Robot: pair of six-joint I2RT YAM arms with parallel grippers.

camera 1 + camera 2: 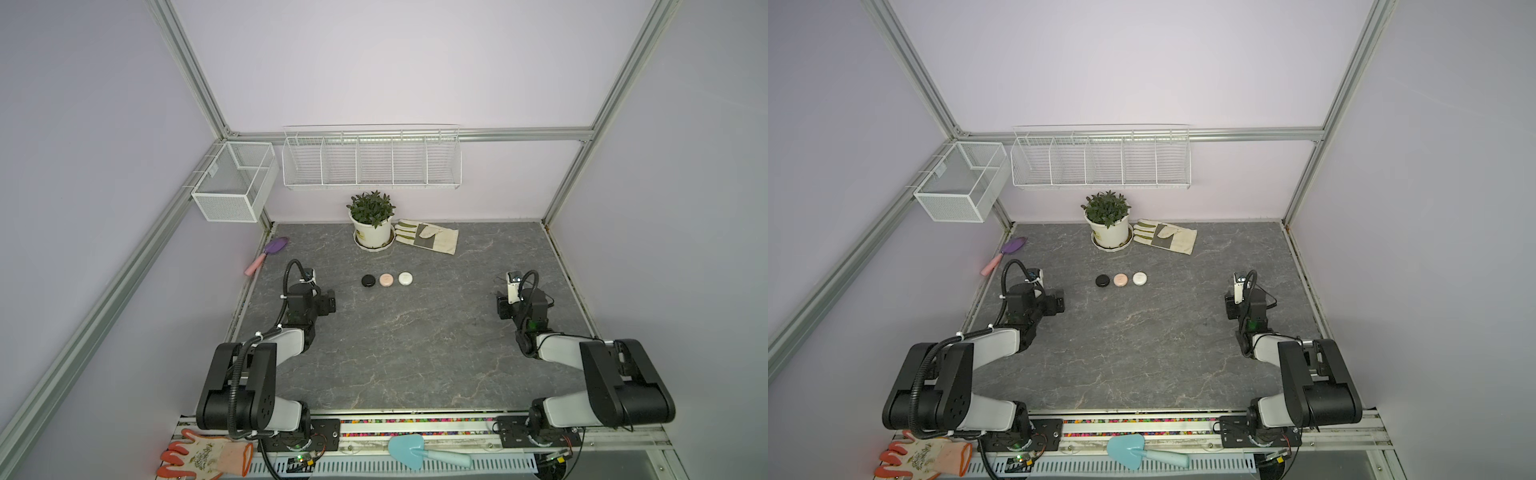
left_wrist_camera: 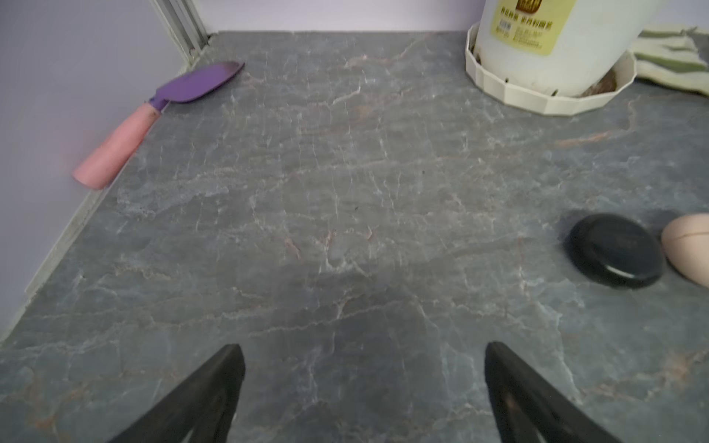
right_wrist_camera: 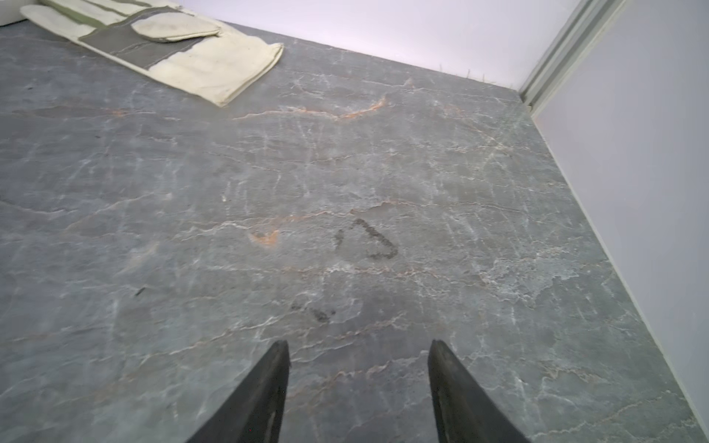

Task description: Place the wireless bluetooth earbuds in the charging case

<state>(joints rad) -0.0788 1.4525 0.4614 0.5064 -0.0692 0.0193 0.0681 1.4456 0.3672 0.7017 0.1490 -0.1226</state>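
Charging cases (image 1: 1120,279), three smooth round pucks with lids shut, lie in a close row on the far middle of the table (image 1: 395,357): a black case (image 1: 368,281), a pink case (image 1: 386,279) and a white case (image 1: 405,278). The earbuds show in no view, so where they are cannot be told.

The table is a flat grey slab veined like marble, walled on three sides. The left gripper (image 2: 363,347) hangs over bare slab, its tapered black jaws spread wide and empty, with the black case near it. The right gripper (image 3: 359,343) stands about half open, also empty, near the right wall.

A glossy white plant pot (image 1: 372,232), a canvas glove (image 1: 428,237) and a purple trowel (image 1: 270,253) with a pink handle keep to the far edge, leaving broad open slab between the arms.
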